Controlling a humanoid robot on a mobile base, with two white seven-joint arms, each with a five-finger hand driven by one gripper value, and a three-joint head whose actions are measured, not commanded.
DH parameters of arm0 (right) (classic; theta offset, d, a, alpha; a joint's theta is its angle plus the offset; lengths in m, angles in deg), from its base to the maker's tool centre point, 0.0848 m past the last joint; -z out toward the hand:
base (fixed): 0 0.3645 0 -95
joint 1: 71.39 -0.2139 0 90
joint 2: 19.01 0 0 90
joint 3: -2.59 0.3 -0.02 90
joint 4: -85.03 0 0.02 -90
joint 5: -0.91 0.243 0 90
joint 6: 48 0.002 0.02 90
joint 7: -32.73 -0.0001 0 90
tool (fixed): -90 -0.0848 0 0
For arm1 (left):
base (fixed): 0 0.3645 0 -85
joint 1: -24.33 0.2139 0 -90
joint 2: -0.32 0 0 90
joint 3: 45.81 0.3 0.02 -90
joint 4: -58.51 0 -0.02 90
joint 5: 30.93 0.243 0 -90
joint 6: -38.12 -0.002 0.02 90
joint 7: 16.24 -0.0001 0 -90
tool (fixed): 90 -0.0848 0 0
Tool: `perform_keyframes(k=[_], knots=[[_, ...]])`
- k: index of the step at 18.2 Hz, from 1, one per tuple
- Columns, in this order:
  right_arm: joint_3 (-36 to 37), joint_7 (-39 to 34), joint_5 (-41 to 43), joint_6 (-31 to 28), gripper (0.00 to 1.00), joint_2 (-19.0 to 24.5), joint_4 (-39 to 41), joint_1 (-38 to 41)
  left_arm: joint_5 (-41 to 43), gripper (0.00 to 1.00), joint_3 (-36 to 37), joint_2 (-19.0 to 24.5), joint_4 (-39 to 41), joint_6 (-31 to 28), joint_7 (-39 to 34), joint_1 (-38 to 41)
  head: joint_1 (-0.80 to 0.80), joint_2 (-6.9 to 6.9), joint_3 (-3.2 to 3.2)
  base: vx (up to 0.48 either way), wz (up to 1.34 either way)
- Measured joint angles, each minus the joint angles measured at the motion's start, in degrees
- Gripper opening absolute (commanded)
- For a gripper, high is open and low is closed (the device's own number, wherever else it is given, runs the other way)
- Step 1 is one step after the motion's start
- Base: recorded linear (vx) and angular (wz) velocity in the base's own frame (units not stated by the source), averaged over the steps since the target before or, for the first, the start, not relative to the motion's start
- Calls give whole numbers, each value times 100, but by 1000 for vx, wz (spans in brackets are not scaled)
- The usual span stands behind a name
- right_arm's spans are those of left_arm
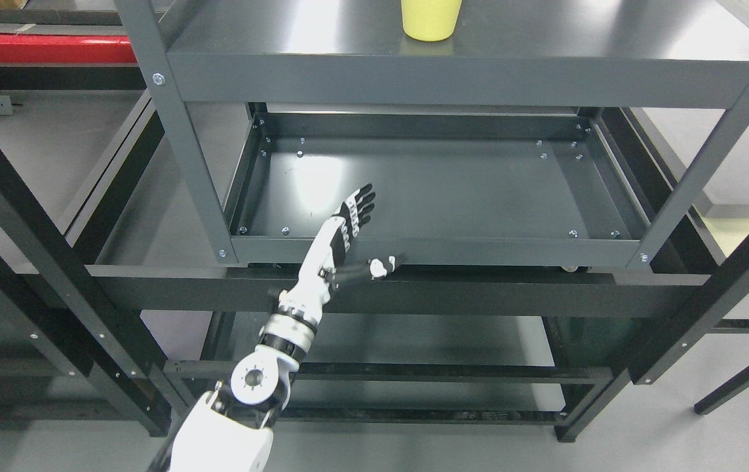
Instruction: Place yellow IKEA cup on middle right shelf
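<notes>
Grey metal shelving (453, 72) fills the view, with the yellow cup (430, 18) sitting near the front edge of the top shelf. Left hand (353, 219) hangs empty, fingers straight, thumb out, over the lower tray's (453, 190) front edge. I'd lift well clear of the top shelf's front edge before reaching.

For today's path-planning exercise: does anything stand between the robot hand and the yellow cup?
Yes. The left robot hand, fingers spread, is below the dark grey metal shelf board on which the yellow plastic cup stands; that board's front edge lies between them.
</notes>
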Motion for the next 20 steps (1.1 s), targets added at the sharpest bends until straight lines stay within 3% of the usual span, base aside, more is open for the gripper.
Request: perform_keyframes(k=[6, 20], knots=[[0, 0, 0, 0, 99, 0, 0, 1, 150, 98, -283, 0, 726, -203, 108, 638, 0, 0, 0, 0, 0], [0, 0, 0, 0, 99, 0, 0, 0, 500, 98, -838, 0, 1719, -349, 75, 877, 0, 0, 0, 0, 0]])
